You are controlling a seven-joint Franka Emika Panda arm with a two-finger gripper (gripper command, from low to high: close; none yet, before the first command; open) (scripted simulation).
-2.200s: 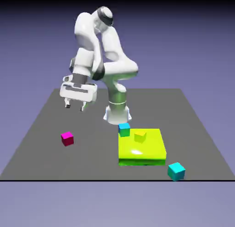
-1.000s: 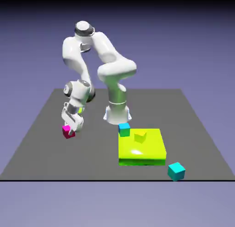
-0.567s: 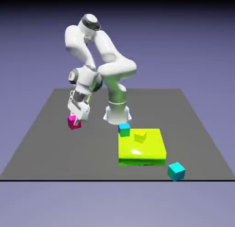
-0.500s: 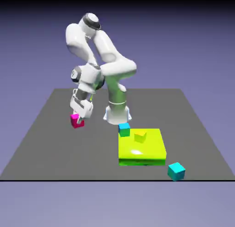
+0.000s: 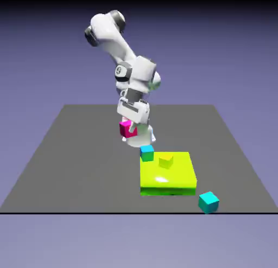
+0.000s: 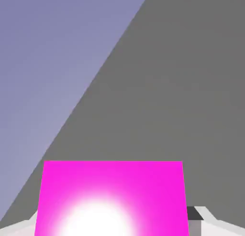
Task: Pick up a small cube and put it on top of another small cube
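The small magenta-pink cube [image 5: 128,128] hangs in the air above the table, with my gripper [image 5: 130,127] shut on it. In the hand view the small cube [image 6: 112,197] fills the bottom between my grey fingertips [image 6: 206,219]. A small cyan cube [image 5: 147,152] rests just below and to the exterior view's right of the held cube, on the far left corner of the lime slab [image 5: 174,180]. A small yellow cube [image 5: 165,161] sits on that slab. Another cyan cube [image 5: 208,202] lies near the table's front edge.
The arm's white base [image 5: 142,135] stands right behind the held cube. The dark grey table [image 5: 65,164] ends at a front edge near the bottom; the hand view shows the table's edge [image 6: 95,91] running diagonally against the backdrop.
The gripper has lifted the magenta-pink cube off the table and carried it up and to the exterior view's right, from the left side to a spot above the near cyan cube.
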